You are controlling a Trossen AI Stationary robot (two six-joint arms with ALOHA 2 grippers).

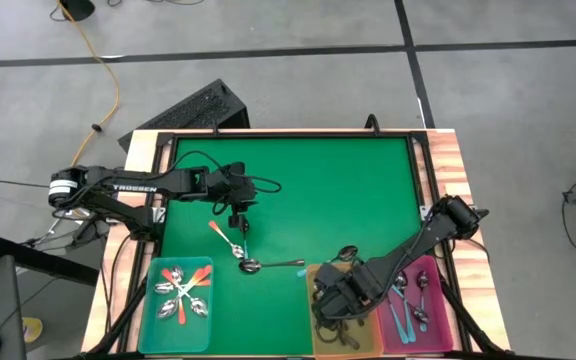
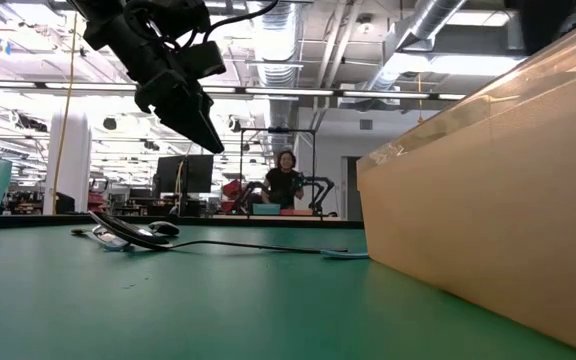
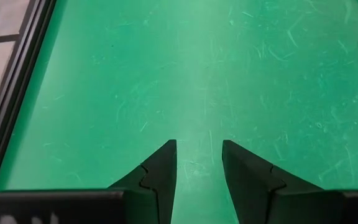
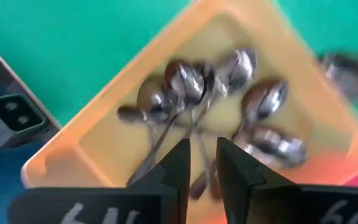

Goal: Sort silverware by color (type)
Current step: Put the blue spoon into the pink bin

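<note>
In the wrist views, both grippers' tapered black fingers stand slightly parted: left gripper (image 3: 199, 163) over scuffed green mat (image 3: 166, 74), right gripper (image 4: 202, 163) over shiny spoons (image 4: 191, 84).

From overhead we look straight down on the whole green mat (image 1: 298, 190). At mat level we look across it into the room, close beside the yellow bin (image 2: 488, 190). The left wrist camera faces bare mat (image 3: 166, 74) at close range. The right wrist camera looks closely into the yellow bin (image 4: 73, 155), shared with the overhead view (image 1: 320, 345).
</note>
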